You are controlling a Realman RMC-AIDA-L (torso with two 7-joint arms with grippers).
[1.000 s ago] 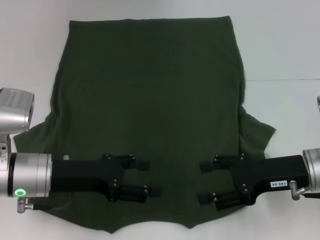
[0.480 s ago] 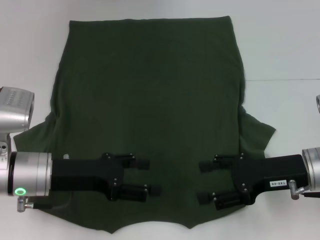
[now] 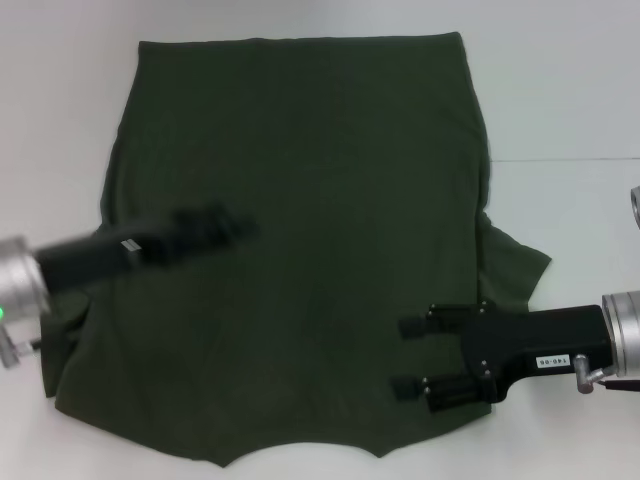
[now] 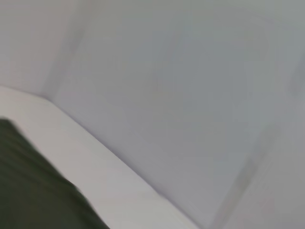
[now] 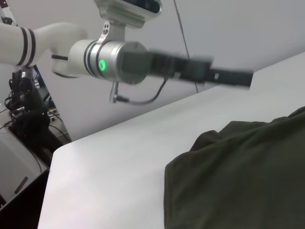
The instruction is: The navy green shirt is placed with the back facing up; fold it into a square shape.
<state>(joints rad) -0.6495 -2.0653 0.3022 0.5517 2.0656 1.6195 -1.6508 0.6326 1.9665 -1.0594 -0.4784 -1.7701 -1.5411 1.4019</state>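
Right gripper [image 3: 405,355] hovers with jaws apart over the flat dark olive-green fabric shirt [image 3: 300,200], left gripper [image 3: 215,228] hovering too, whether open can't be made out; a hasty, off-edge pinch could bunch its cloth

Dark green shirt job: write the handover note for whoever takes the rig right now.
Left gripper: above the left half of the shirt, clear of the cloth; whether it is open cannot be made out.
Right gripper: open, holding nothing, over the shirt's lower right part near the near edge.
Dark olive-green short-sleeved fabric shirt: spread flat on the white table, plain side up, right sleeve sticking out sideways.
Done: nothing folded.
Left: every fold needed to reach a square.
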